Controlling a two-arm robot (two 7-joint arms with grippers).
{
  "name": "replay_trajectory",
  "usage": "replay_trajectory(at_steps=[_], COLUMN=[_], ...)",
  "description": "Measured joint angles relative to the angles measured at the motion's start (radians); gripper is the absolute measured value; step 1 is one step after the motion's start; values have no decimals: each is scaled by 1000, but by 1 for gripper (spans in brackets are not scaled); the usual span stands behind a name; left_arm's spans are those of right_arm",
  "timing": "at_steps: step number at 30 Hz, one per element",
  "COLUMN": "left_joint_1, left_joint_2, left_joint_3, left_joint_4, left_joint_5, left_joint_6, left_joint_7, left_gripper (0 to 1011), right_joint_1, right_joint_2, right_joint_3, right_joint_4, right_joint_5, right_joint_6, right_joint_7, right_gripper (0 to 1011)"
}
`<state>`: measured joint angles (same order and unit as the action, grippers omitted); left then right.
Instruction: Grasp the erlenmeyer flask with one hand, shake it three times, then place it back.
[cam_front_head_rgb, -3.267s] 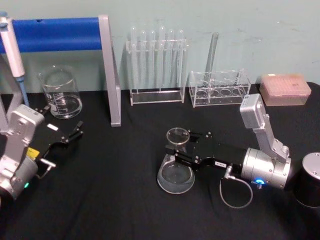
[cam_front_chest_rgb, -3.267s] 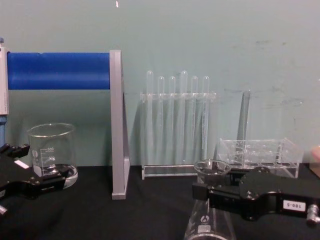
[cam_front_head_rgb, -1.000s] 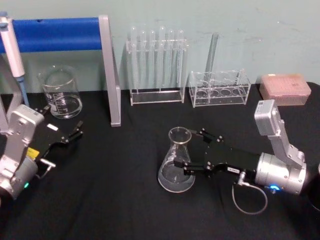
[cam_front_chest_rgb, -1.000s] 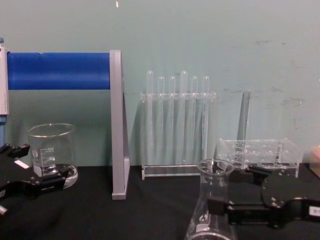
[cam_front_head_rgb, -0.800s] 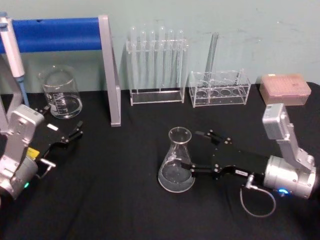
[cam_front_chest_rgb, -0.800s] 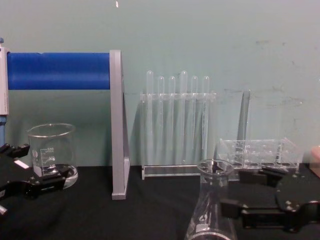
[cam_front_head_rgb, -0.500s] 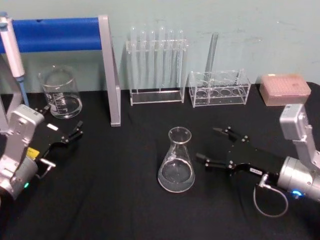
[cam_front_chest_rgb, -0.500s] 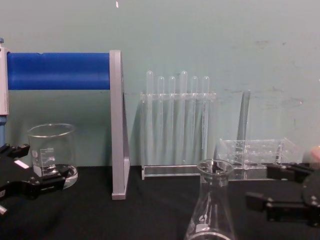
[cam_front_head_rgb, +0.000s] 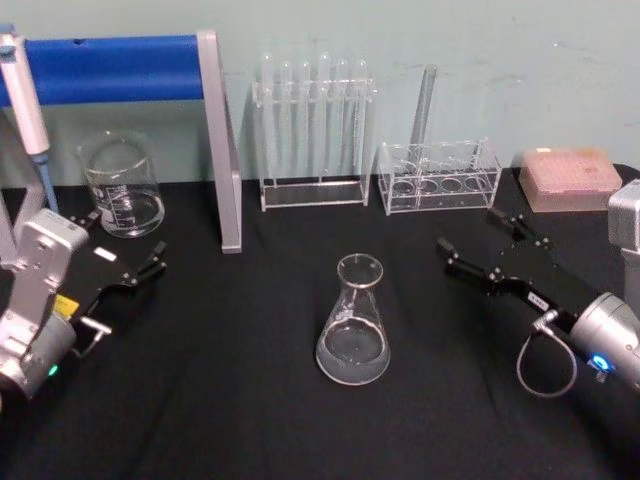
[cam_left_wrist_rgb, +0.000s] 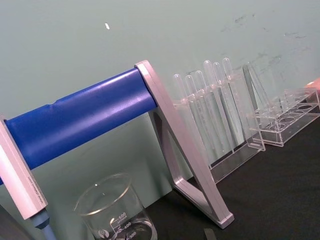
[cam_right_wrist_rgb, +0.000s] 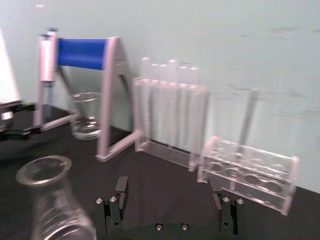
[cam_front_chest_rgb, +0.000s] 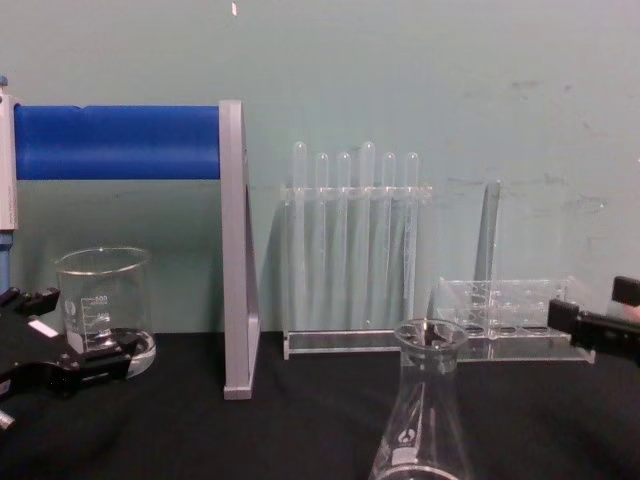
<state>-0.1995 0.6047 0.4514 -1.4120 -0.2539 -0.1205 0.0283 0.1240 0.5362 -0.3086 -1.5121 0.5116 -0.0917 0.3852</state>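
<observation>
The clear erlenmeyer flask (cam_front_head_rgb: 353, 325) stands upright and alone on the black table, near its middle; it also shows in the chest view (cam_front_chest_rgb: 425, 420) and the right wrist view (cam_right_wrist_rgb: 52, 205). My right gripper (cam_front_head_rgb: 470, 232) is open with nothing between its fingers. It hangs well apart from the flask, to its right and farther back, in front of the small clear rack. The right wrist view shows its two fingers (cam_right_wrist_rgb: 120, 197) spread wide. My left gripper (cam_front_head_rgb: 150, 262) is parked at the table's left, open, near the glass beaker (cam_front_head_rgb: 122, 185).
A stand with a blue bar (cam_front_head_rgb: 110, 68) and grey legs rises at the back left, with a pipette (cam_front_head_rgb: 22, 95) beside it. A rack of test tubes (cam_front_head_rgb: 312, 130), a low clear rack (cam_front_head_rgb: 438, 178) and a pink box (cam_front_head_rgb: 570, 178) line the back wall.
My right gripper, earlier shut on the flask, has opened, let it go and drawn back to the right and away. The flask stays upright. The left arm has not moved.
</observation>
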Motion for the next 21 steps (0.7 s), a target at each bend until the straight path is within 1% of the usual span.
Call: replay_trajectory(at_steps=[1, 2, 3, 4, 8, 9, 11, 12, 16, 21], left_joint_1=[0, 0, 0, 0, 0, 0, 0, 0, 0, 0], left_joint_2=[0, 0, 0, 0, 0, 0, 0, 0, 0, 0], left_joint_3=[0, 0, 0, 0, 0, 0, 0, 0, 0, 0], left_joint_4=[0, 0, 0, 0, 0, 0, 0, 0, 0, 0], left_joint_5=[0, 0, 0, 0, 0, 0, 0, 0, 0, 0], left_joint_6=[0, 0, 0, 0, 0, 0, 0, 0, 0, 0], left_joint_7=[0, 0, 0, 0, 0, 0, 0, 0, 0, 0], left_gripper=[1001, 1001, 1001, 1001, 1001, 1001, 1001, 1001, 1001, 1001], right_joint_1=[0, 2, 4, 8, 18, 22, 27, 32, 47, 63], right_joint_2=[-8, -24, -31, -47, -75, -89, -103, -114, -136, -156], right_joint_3=[4, 8, 10, 14, 21, 24, 27, 28, 30, 28], right_joint_4=[2, 6, 8, 13, 24, 30, 36, 41, 61, 88], right_joint_5=[-5, -18, -24, -38, -72, -87, -101, -115, -145, -175], right_joint_6=[3, 7, 8, 9, 12, 16, 23, 35, 67, 104], right_joint_7=[-15, -45, -57, -85, -140, -163, -188, -209, -250, -275], right_gripper=[1000, 1000, 1000, 1000, 1000, 1000, 1000, 1000, 1000, 1000])
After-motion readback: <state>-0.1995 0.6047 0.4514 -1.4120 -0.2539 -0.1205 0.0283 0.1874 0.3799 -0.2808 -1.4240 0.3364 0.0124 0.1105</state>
